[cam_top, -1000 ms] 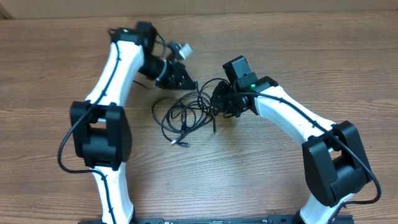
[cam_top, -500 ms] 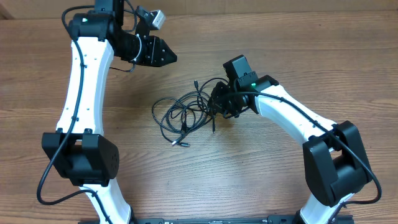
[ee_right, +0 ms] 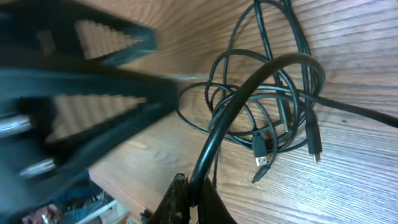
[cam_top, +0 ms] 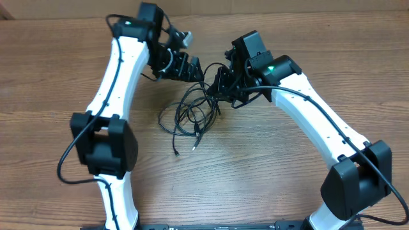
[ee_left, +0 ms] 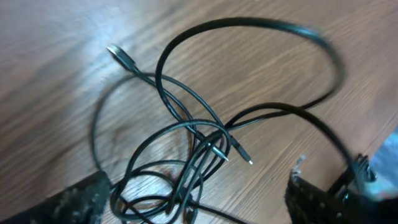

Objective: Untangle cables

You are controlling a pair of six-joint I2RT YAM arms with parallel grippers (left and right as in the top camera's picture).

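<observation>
The cables (cam_top: 192, 116) lie as one tangle of thin black loops on the wood table between the two arms. My right gripper (cam_top: 216, 87) is at the tangle's upper right edge. In the right wrist view it (ee_right: 194, 202) is shut on one cable loop (ee_right: 249, 93) that arches up out of the heap. My left gripper (cam_top: 195, 69) hovers just above and left of it. In the left wrist view its fingers (ee_left: 81, 199) stand wide apart, with crossed cable strands (ee_left: 186, 130) on the table between them and nothing gripped. A plug (ee_left: 121, 56) lies free.
Two loose plug ends (cam_top: 176, 153) trail toward the front of the table (cam_top: 268, 172). In the right wrist view the left gripper's dark fingers (ee_right: 99, 81) appear blurred and close by. The arms' bases stand at the front left and right.
My left gripper has opened; it swung away to the back left and returned over the tangle's top. My right gripper rose and moved slightly toward the back, with the tangle staying in about the same place.
</observation>
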